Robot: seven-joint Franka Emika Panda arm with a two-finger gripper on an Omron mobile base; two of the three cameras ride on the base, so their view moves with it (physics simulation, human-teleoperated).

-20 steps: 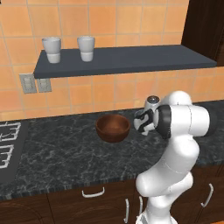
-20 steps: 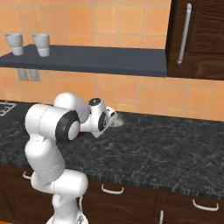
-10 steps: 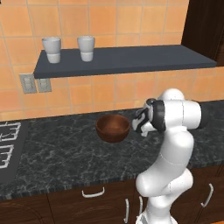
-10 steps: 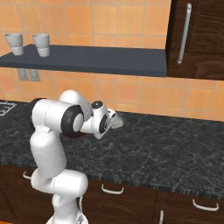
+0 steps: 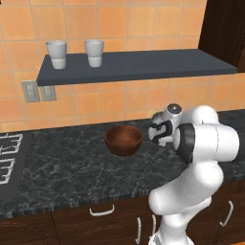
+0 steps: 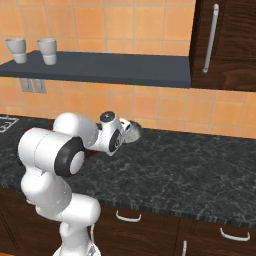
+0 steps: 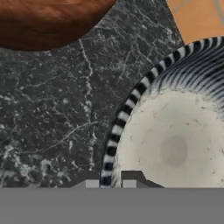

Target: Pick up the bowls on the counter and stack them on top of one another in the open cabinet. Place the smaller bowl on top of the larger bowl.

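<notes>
Presently the hand (image 7: pixel 110 183), fingers narrowly parted astride the smaller bowl (image 7: pixel 175 148) rim, grips it and has begun lifting; carry it to the larger bowl.

a: arm pose?
b: folded tight, elbow high, forearm reaching forward, wrist angled down.
a: pincer (image 7: pixel 110 183)?
b: low, fingertips (image 7: pixel 129 181) close together with a narrow gap. clamped on the smaller bowl's rim.

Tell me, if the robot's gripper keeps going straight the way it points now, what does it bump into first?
Probably the counter. In the hand view the gripper holds the bowl's striped rim, one fingertip on each side of it. Under the rim lies the counter. Depth is hard to judge.
</notes>
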